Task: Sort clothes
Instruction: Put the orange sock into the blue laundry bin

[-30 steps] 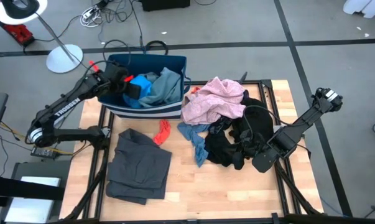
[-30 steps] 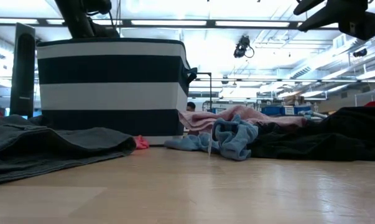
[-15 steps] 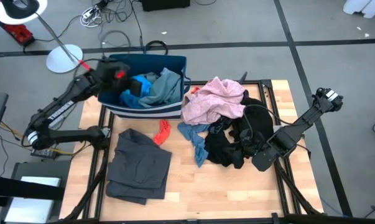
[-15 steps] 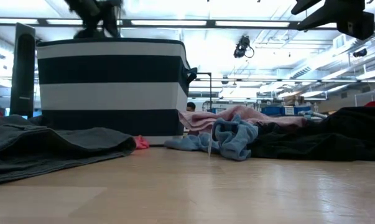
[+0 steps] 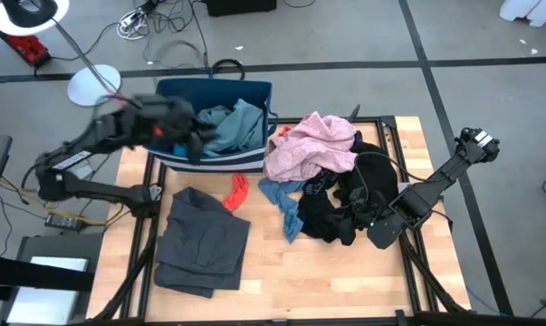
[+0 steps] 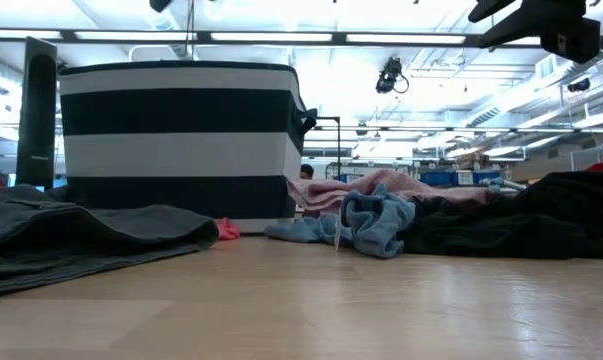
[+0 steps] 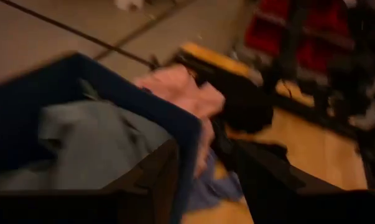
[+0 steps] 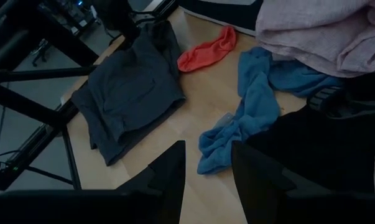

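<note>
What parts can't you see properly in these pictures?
- Left tool: smeared by motion in the high view, over the dark blue fabric bin.
- Bin's contents: hidden by its striped wall in the low view.
- Black garment: partly buried under the pink garment, high view.
- Right tool: only finger silhouettes, wrist view.

Left hand (image 5: pixel 186 136) motion-blurred over bin (image 5: pixel 254 91); black garment (image 6: pixel 541 215) cut off at low-view edge.
</note>
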